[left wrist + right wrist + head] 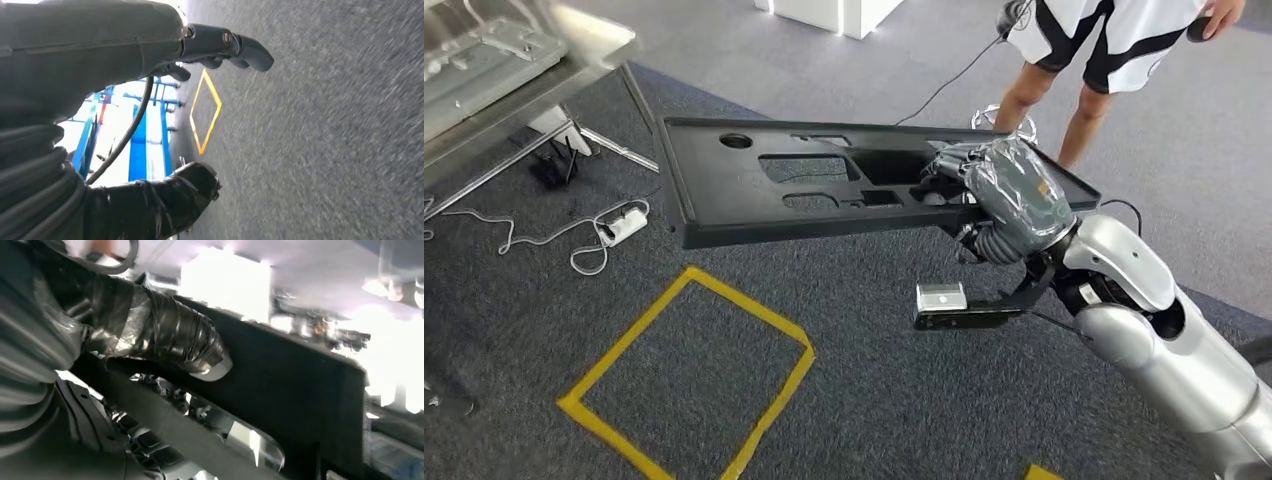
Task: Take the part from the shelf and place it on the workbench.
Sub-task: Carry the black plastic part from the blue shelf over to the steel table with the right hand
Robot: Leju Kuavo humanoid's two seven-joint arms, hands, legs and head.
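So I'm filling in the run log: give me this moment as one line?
stage: carrying | part: black panel held by right robot hand, above carpet | left robot hand: holds nothing | nearby: person, yellow floor square

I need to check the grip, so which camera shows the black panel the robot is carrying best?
The head view: the whole black panel shows, with the right hand gripping one end. The right wrist view gives a blurred close-up of the panel's edge under the thumb.
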